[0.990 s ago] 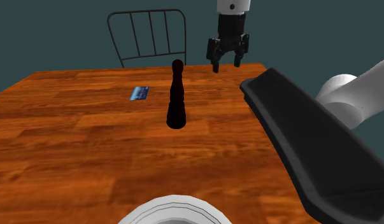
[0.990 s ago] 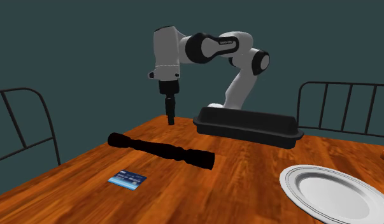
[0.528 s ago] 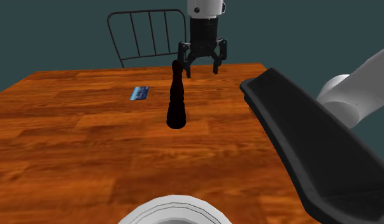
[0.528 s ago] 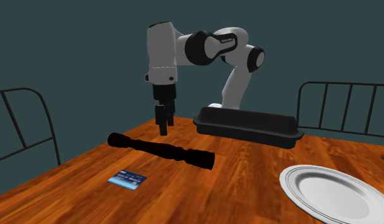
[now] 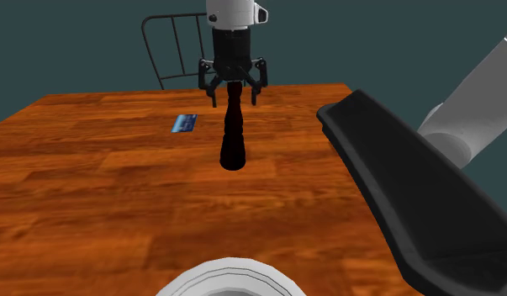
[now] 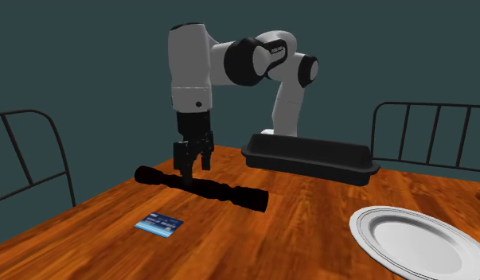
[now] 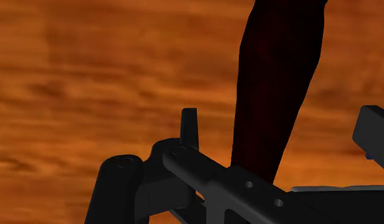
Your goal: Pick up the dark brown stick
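**The wooden table and what it bore**

We saw a table (image 5: 92,193) of reddish-brown wood with a plain grain. Near the middle of the shoulder view a dark brown stick (image 5: 234,143) lay flat on it, turned in shape and thicker at one end. A small blue card (image 5: 185,123) lay to the stick's left, apart from it. A long black tray (image 5: 411,193) stood at the right, and a white plate (image 5: 230,282) sat at the lower edge.
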